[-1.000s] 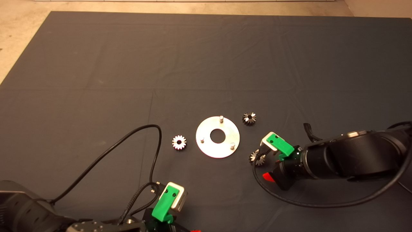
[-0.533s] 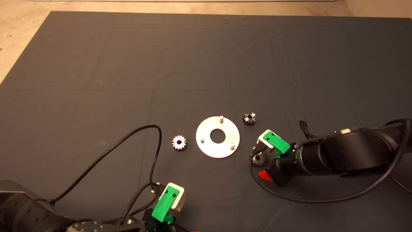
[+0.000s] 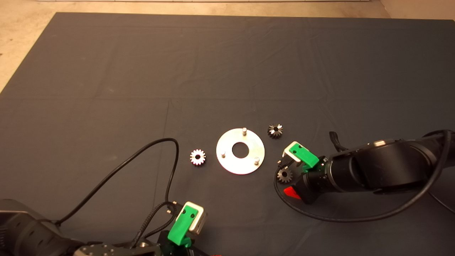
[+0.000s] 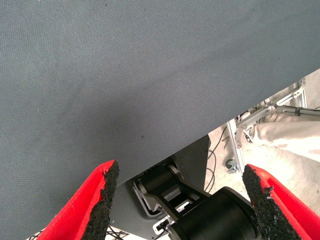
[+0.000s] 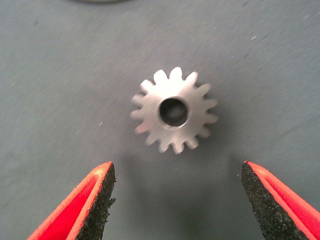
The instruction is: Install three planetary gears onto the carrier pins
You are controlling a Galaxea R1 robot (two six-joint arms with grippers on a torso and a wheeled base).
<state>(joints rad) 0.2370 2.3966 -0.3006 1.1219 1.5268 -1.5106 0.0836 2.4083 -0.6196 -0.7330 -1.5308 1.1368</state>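
Gear (image 3: 284, 175) nearest the right end effector (image 3: 284, 177) is lying flat on the tabletop (image 3: 227, 71), bore pointing straight up, so its axis is running vertical and its teeth are facing outward all round. In the right wrist view this gear (image 5: 173, 111) is sitting just ahead of the two red fingers (image 5: 97, 200), centred on the wide gap between them and touching neither pad. The right end effector is hovering spread wide and gripping nothing. The disc (image 3: 240, 151) with its three carrier pins (image 3: 256, 160) is lying just beside this gear, toward the middle of the tabletop, all pins bare. A second gear (image 3: 275, 131) is resting beyond the disc's far right edge, and a third (image 3: 197, 157) is lying on the disc's left side. The right arm is clearly the nearer one. The left end effector (image 3: 185, 227) is waiting at the lower edge, fingers (image 4: 102, 200) wide apart and empty.
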